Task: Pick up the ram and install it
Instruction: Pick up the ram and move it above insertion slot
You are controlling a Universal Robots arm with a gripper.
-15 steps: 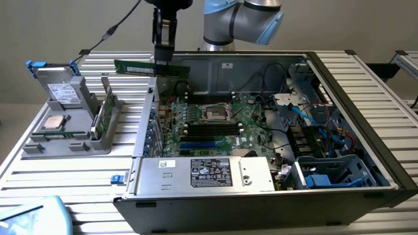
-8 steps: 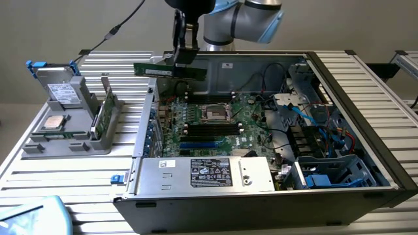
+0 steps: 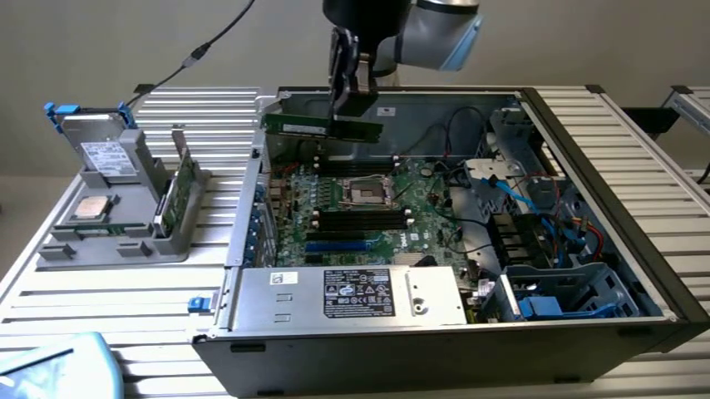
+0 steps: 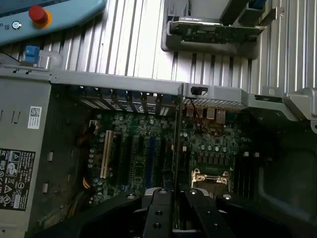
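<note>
Gripper: gripper (image 3: pixel 352 112) is clamped on the ram (image 3: pixel 299 125), upper centre of the exterior view's frame.
Ram: held level and lengthwise across the frame, hanging over the open computer case (image 3: pixel 627 179).
Wrist view: the ram (image 4: pixel 176 144) shows edge-on, running out from the gripper (image 4: pixel 174 196) above the motherboard (image 4: pixel 133 148).
Slots: black memory slots (image 3: pixel 352 166) sit just below the ram in the frame, next to the processor socket (image 3: pixel 367 193).
Holder: grey rack (image 3: pixel 111 241) stands at frame left, outside the case.

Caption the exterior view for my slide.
Tool holds the ram above the motherboard of the open computer case.
</note>
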